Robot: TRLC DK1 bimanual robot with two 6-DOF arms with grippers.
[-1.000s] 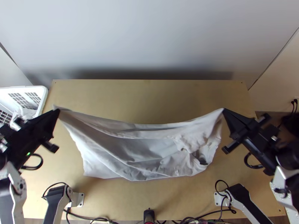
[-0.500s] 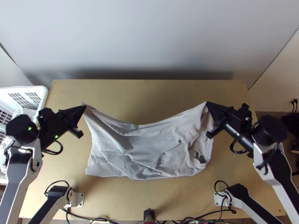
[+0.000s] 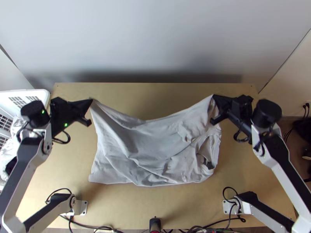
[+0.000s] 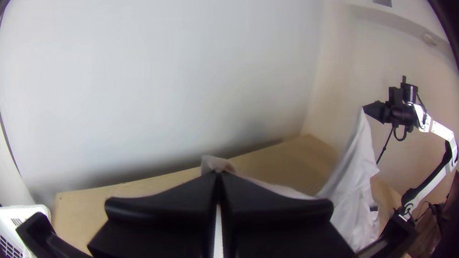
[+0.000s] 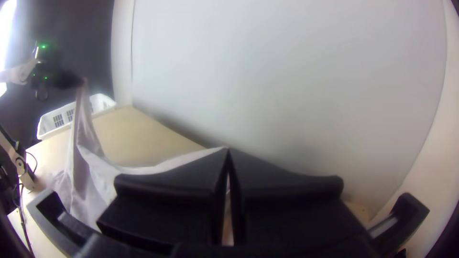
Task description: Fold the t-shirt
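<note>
While the left black two-fingered gripper (image 3: 91,101) and right black two-fingered gripper (image 3: 214,96) each pinch a raised far corner, the pale grey cloth t-shirt (image 3: 142,143) sags creased onto the light wooden table (image 3: 116,207). Step judged: spreading; next, lower evenly, keeping tension.

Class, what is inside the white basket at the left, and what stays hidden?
Crumpled whitish cloth lies in the basket, with something dark beside it. The left arm blocks part of the view; what lies behind it or under the cloth is hidden.
</note>
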